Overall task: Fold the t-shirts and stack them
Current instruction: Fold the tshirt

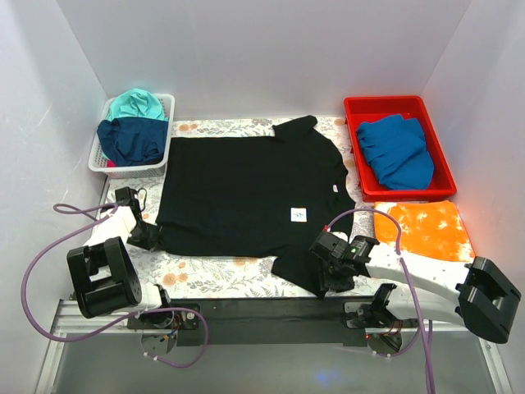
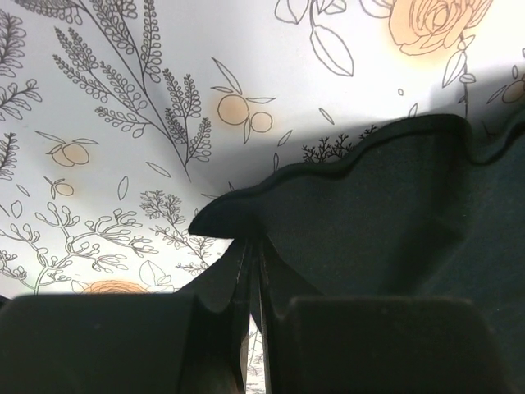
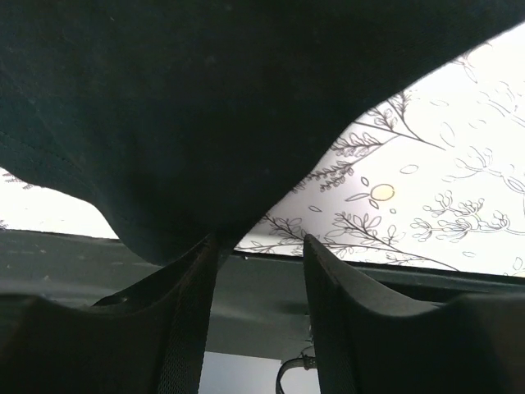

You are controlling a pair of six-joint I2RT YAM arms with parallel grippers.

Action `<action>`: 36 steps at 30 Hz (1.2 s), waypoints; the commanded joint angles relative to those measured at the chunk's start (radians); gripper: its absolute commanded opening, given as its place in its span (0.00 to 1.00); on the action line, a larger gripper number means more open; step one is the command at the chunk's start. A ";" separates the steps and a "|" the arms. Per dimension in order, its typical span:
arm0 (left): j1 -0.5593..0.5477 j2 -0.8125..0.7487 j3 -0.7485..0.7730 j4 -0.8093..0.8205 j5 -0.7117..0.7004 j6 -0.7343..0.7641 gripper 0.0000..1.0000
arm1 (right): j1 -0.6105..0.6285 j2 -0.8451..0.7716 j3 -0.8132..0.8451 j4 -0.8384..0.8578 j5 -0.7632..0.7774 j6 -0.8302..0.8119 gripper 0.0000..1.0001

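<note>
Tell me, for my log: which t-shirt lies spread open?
The black t-shirt, mid-table. The blue one is bunched in the red bin, teal and navy in the white basket, the orange folded.

Floral table cloth [image 1: 207,279] under black t-shirt [image 1: 246,185]

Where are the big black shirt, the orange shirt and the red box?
The black shirt [image 1: 246,193]: top view, middle of its chest.
The orange shirt [image 1: 431,230]: top view, middle of the cloth.
The red box [image 1: 384,102]: top view, its far rim.
</note>
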State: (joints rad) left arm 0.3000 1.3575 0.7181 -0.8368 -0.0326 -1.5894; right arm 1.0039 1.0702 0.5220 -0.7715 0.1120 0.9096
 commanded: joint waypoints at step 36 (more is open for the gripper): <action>0.007 0.015 0.049 0.011 -0.001 0.032 0.00 | 0.114 0.096 0.127 0.044 0.181 -0.035 0.48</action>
State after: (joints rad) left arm 0.3000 1.3705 0.7418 -0.8356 -0.0288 -1.5661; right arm 1.0885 1.1927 0.6079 -0.7254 0.2707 0.8562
